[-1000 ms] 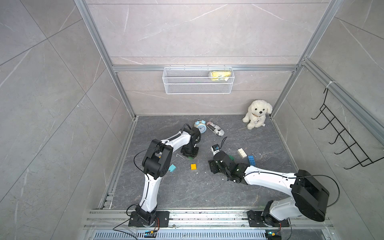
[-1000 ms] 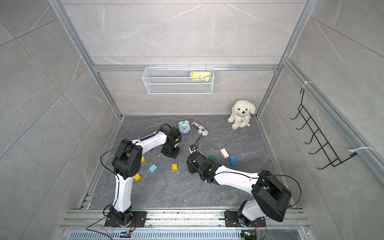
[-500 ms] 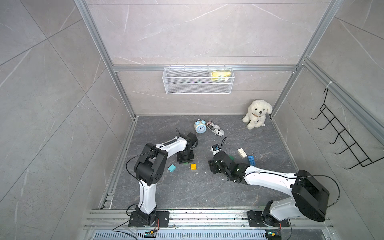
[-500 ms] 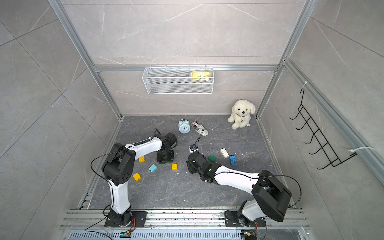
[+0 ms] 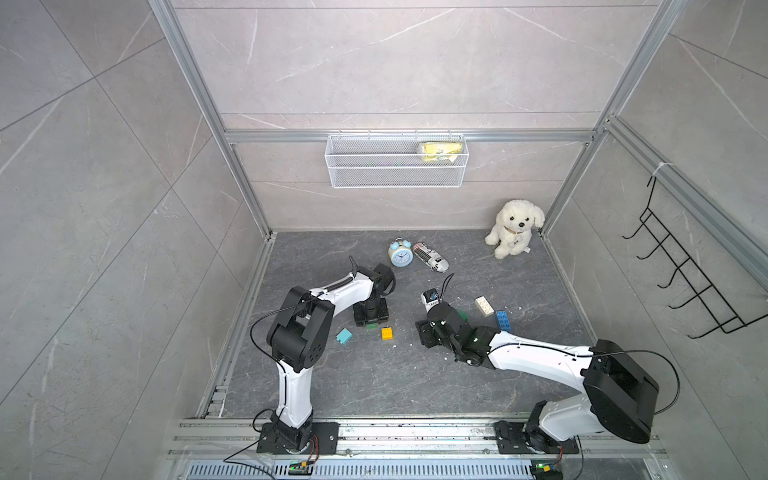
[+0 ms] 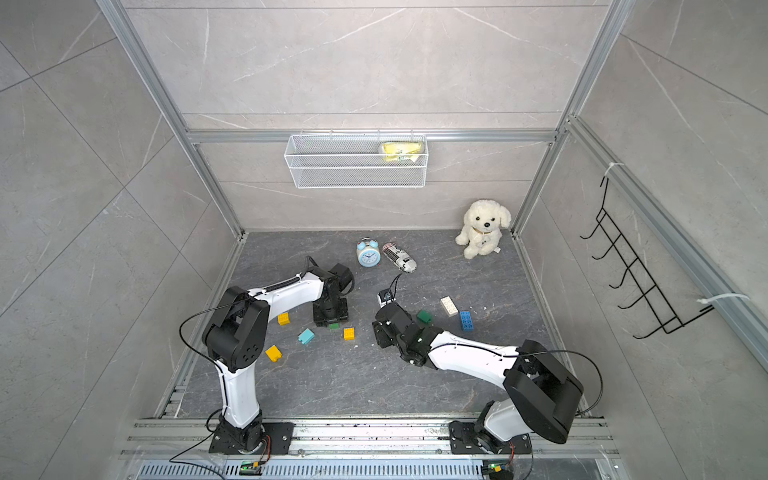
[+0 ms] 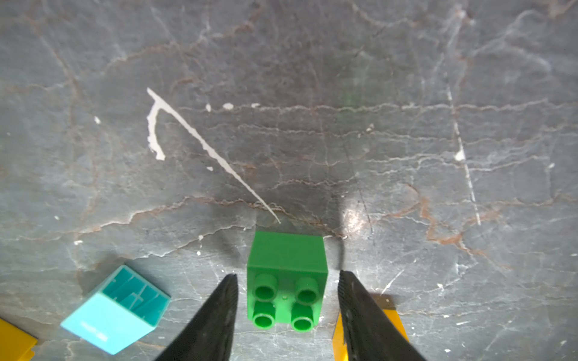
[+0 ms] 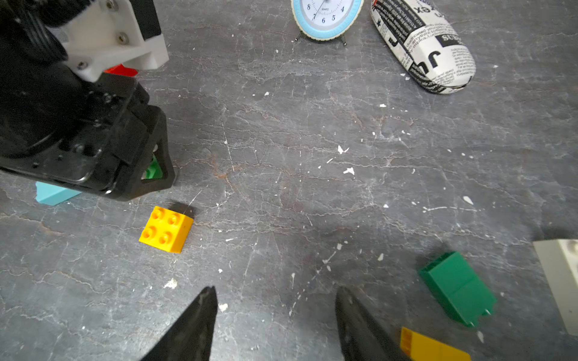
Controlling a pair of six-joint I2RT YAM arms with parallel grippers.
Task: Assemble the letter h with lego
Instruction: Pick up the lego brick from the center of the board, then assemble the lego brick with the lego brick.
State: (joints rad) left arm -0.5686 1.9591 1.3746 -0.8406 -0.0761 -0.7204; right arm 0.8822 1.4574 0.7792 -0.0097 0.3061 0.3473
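The left hand (image 7: 287, 274) is seen astride a green brick (image 7: 287, 259) standing studs up on the tabletop (image 7: 281, 93). Its jaws are spread, with a gap on each side, so the brick is not gripped. A light blue brick (image 7: 115, 309) lies tipped nearby, and a yellow brick (image 8: 165, 229) is close. The right hand (image 8: 276, 288) is held open above the tabletop, near a dark green brick (image 8: 458, 287).

Green brick (image 7: 287, 281) glossy plastic, floor (image 7: 312, 93) matt stone-look w/ veins.
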